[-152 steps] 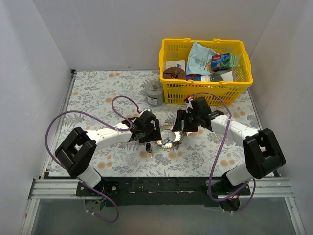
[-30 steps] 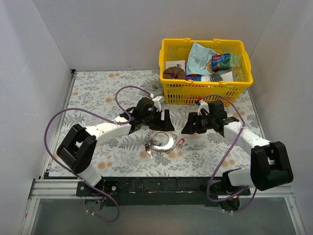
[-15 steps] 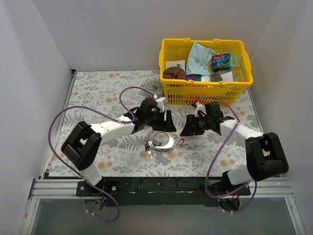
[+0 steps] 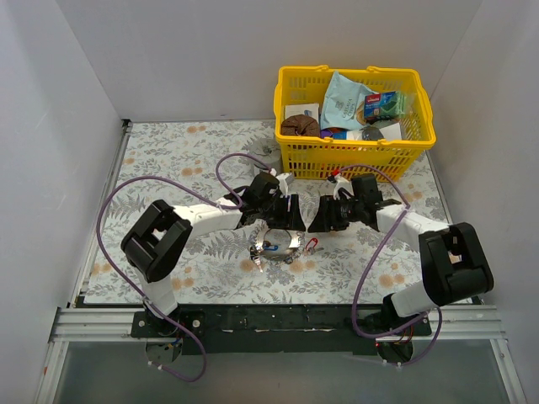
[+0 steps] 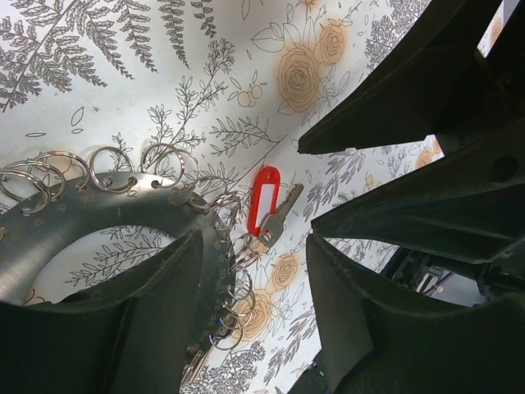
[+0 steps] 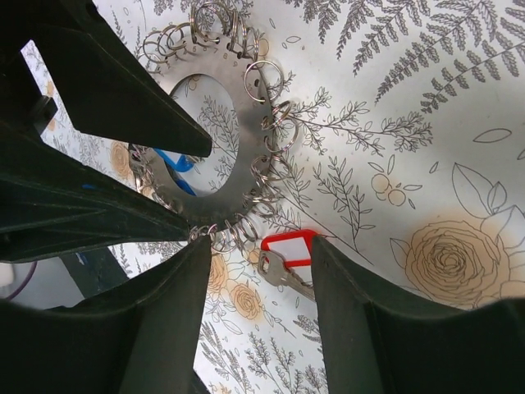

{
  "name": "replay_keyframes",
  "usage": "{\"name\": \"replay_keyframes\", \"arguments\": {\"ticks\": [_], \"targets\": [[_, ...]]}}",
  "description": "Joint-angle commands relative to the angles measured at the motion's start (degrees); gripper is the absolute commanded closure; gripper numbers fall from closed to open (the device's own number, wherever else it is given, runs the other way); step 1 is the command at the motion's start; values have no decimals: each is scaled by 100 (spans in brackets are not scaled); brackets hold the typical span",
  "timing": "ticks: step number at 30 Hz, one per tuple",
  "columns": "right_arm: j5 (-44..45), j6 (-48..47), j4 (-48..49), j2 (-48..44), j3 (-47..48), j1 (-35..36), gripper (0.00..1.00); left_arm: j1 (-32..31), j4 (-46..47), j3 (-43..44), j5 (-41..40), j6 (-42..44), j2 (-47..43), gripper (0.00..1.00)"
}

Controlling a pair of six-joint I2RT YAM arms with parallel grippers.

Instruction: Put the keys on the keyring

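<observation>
The keyring (image 4: 278, 247), a flat metal disc with many small rings along its edge, lies on the flowered desk (image 4: 168, 151), near the middle. A key with a red tag (image 4: 310, 245) lies just beside it on the right. The left claw (image 4: 289, 219) and the right claw (image 4: 320, 220) stand close together just behind it. Both are partly open and hold nothing.

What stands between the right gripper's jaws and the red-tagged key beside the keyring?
Nothing visible: the red-tagged key lies on bare tablecloth straight ahead of the right gripper, whose jaws are open, at the edge of the keyring.
</observation>
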Motion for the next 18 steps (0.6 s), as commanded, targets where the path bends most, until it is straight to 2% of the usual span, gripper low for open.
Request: {"name": "replay_keyframes", "arguments": {"ticks": [1,18], "targets": [[-251,47,385,240,293,114,42,-24,2,123,-56,-171,-160,48],[-22,-155,174,961,767,386,46,99,-112,-474,-486,-329,-828,47]]}}
